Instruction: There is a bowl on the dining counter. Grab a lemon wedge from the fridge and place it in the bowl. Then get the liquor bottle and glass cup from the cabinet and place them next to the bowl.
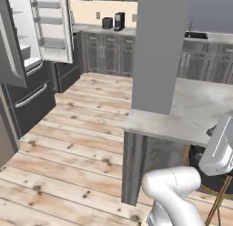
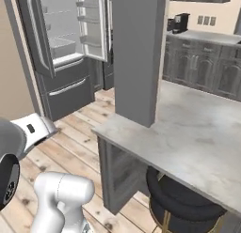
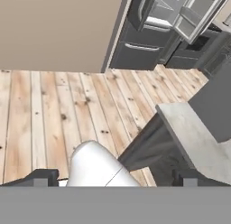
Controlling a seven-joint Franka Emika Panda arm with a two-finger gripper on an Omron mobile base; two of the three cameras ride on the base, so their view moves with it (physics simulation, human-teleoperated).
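The fridge [image 1: 28, 98] [image 2: 66, 89] stands at the left with both upper doors swung open on white-grey shelves, its two lower drawers shut. In the hand view the fridge [image 3: 149, 35] lies at the top right. The marble dining counter [image 1: 195, 106] [image 2: 197, 138] [image 3: 194, 137] runs to the right of a grey pillar [image 1: 157, 47], and the part in view is bare. My gripper [image 3: 115, 179] is open, its fingertips [image 3: 41, 177] far apart with nothing between them, looking down over the wooden floor beside the counter's end. The bowl, lemon wedge, liquor bottle and glass cup are out of view.
Dark panelled cabinets [image 1: 109, 54] [image 2: 202, 63] line the back wall, with a coffee machine [image 1: 119, 21] and a toaster [image 1: 107, 23] on top. A black stool [image 2: 183, 199] [image 1: 211, 172] sits under the dining counter. Open wooden floor [image 1: 77, 129] lies between the counter and the fridge.
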